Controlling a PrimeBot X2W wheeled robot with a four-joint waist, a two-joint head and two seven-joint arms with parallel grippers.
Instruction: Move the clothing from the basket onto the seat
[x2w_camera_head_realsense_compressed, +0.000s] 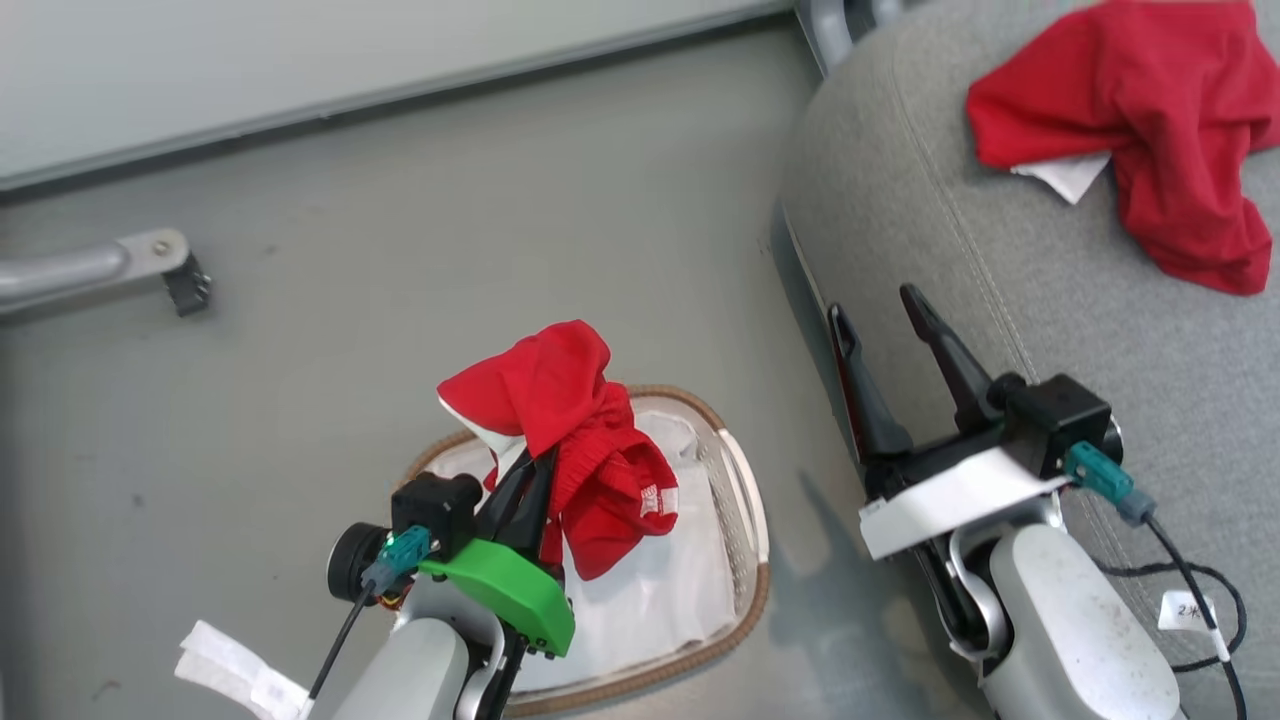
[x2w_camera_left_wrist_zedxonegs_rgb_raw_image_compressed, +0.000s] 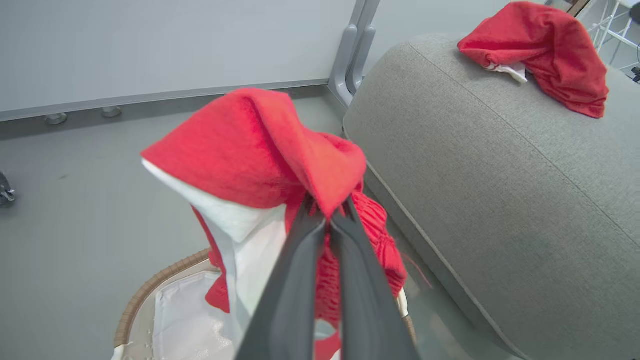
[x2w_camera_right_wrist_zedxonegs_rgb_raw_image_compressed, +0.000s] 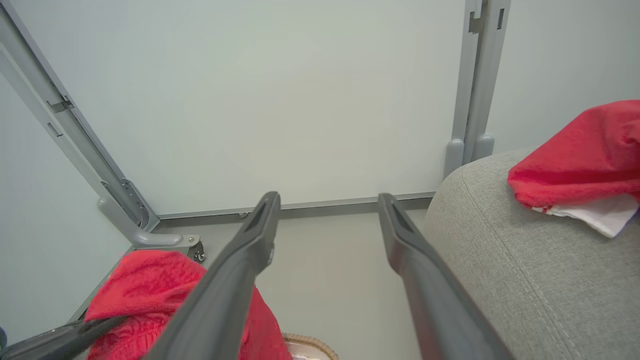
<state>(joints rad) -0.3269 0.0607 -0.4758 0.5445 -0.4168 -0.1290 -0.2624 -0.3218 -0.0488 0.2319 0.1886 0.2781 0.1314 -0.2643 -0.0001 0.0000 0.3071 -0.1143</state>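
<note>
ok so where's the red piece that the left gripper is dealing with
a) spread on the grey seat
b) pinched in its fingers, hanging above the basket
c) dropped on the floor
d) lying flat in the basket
B: the left gripper is shut on the red garment, which hangs over the basket, clear of the seat.

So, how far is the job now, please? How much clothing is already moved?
Done: one red garment lies on the seat. In hand: the left gripper is shut on a second red garment, held up over the basket; the right gripper is open and empty. Left: carry this piece to the seat. The visible liner shows no more red, though the arm hides part.
</note>
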